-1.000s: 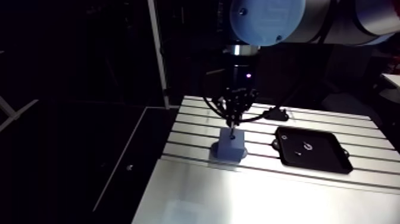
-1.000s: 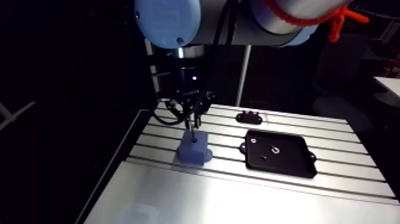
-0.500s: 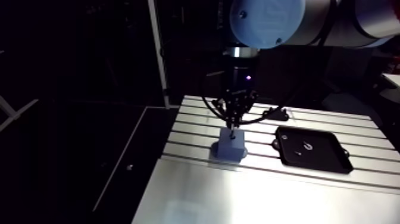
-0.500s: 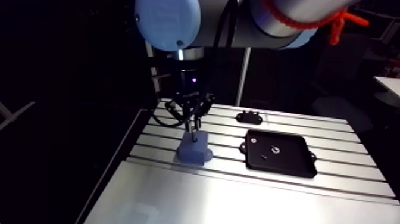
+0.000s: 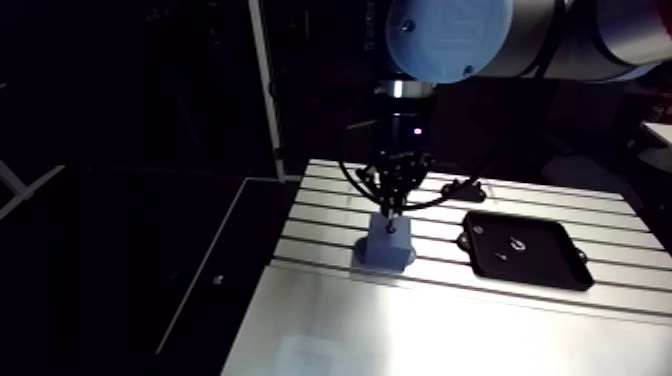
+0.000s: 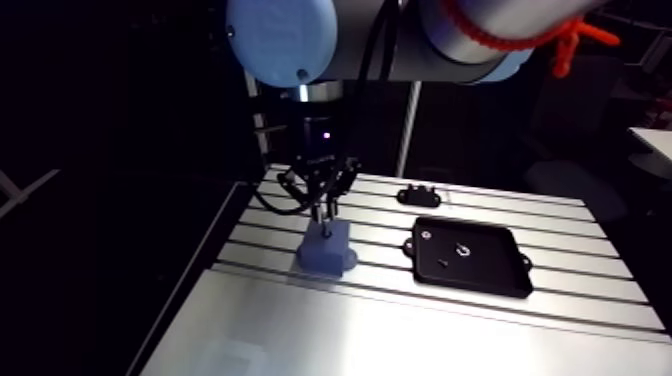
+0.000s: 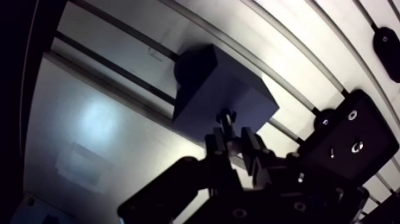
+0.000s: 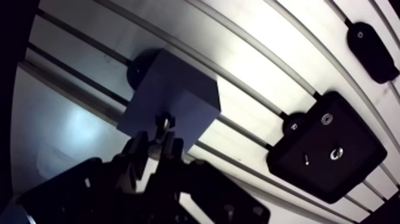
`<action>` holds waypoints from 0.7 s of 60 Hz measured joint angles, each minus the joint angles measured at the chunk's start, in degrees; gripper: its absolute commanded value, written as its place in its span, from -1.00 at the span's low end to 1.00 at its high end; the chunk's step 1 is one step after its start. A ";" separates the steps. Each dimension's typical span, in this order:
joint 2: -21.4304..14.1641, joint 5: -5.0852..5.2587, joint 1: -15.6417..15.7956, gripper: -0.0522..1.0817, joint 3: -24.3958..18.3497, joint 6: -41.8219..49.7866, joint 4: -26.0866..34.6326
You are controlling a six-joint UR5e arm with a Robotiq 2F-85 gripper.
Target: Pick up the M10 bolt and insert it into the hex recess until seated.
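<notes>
Bolt poised upright over the block — insertion looks begun, but seating is not yet evident.

The gripper [image 7: 233,136] hangs straight down over the blue-grey block [image 7: 220,89] on the slotted counter [image 5: 420,320]. Its fingers [image 7: 215,143] are pinched on the M10 bolt [image 7: 226,118], which juts beyond their tips toward the block's top face. Gripping it by one end likely keeps the shank vertical and leaves the lower end free to enter the hex recess — that recess hides beneath the bolt, so whether it has entered cannot be told. The black tray [image 8: 357,143] with small parts lies well apart to the side, out of the descent path.
</notes>
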 measured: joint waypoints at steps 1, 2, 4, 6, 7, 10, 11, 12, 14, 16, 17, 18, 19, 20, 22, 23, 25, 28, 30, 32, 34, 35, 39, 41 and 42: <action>0.01 0.00 0.00 0.50 0.00 0.00 0.00; 0.02 0.01 0.00 0.50 0.00 0.00 0.00; 0.05 0.01 0.00 0.50 0.00 0.00 0.00; 0.07 0.01 0.00 0.50 0.00 0.00 -0.01; 0.08 0.02 0.00 0.50 0.00 0.00 -0.01; 0.10 0.02 0.00 0.50 0.00 0.01 -0.01; 0.10 0.02 0.00 0.50 0.00 0.01 -0.01; 0.11 0.02 0.00 0.50 0.00 0.01 -0.01; 0.13 0.02 0.00 0.50 0.00 0.02 -0.01; 0.15 0.02 0.00 0.50 0.00 0.02 -0.02; 0.16 0.02 0.00 0.50 0.00 0.03 -0.03; 0.17 0.02 0.00 0.50 0.00 0.03 -0.03; 0.18 0.02 0.00 0.50 0.00 0.03 -0.05; 0.19 0.02 0.00 0.50 0.00 0.03 -0.06; 0.21 0.02 0.00 0.50 0.00 0.03 -0.10; 0.23 0.02 0.00 0.50 0.00 0.02 -0.13; 0.28 0.02 0.00 0.50 0.00 0.02 -0.18; 0.34 0.02 0.00 0.50 0.00 0.01 -0.28; 0.39 0.02 0.00 0.50 0.00 0.00 -0.35; 0.44 0.02 0.00 0.50 0.00 -0.01 -0.40; 0.47 0.02 0.00 0.50 0.00 -0.01 -0.45; 0.48 0.02 0.00 0.50 0.00 -0.02 -0.47; 0.53 0.02 0.00 0.50 0.00 -0.02 -0.55; 0.56 0.02 0.00 0.50 0.00 -0.03 -0.58; 0.58 0.02 0.00 0.50 0.00 -0.03 -0.60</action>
